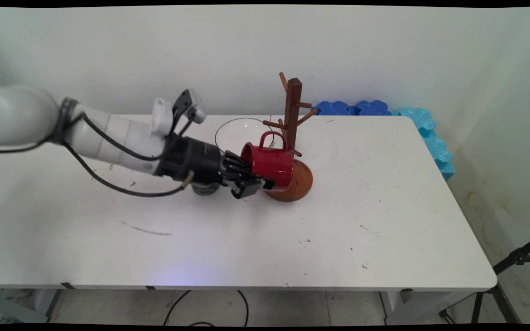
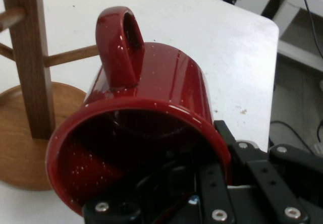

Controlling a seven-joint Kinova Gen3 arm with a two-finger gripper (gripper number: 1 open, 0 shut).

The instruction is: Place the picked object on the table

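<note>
Gripping a red mug [image 1: 268,165] by its rim, the pincer [image 1: 251,181] reaches in from the left, low over the white surface [image 1: 384,220]. One finger sits inside the mug's mouth and the other against the outer wall, as the hand view shows; the jaws are clamped on that wall. The mug [image 2: 146,128] lies tipped on its side, mouth toward the pincer [image 2: 202,188], handle [image 1: 273,138] pointing up. Its inside looks dark and bare where it can be seen.

Just beyond the mug stands a wooden mug tree [image 1: 292,133], upright on a round base [image 1: 302,181]. The mug's closed end overlaps this base in the main view; whether they touch cannot be told. The handle is close beside the post, near the lower pegs.

Behind the mug, a dark-rimmed white dish [image 1: 235,133] rests on the surface, with nothing visible in it. A green-labelled cup [image 1: 205,188] peeks out from under the black wrist, mostly hidden. Blue foam pieces [image 1: 412,124] line the surface's far right edge by the wall.
</note>
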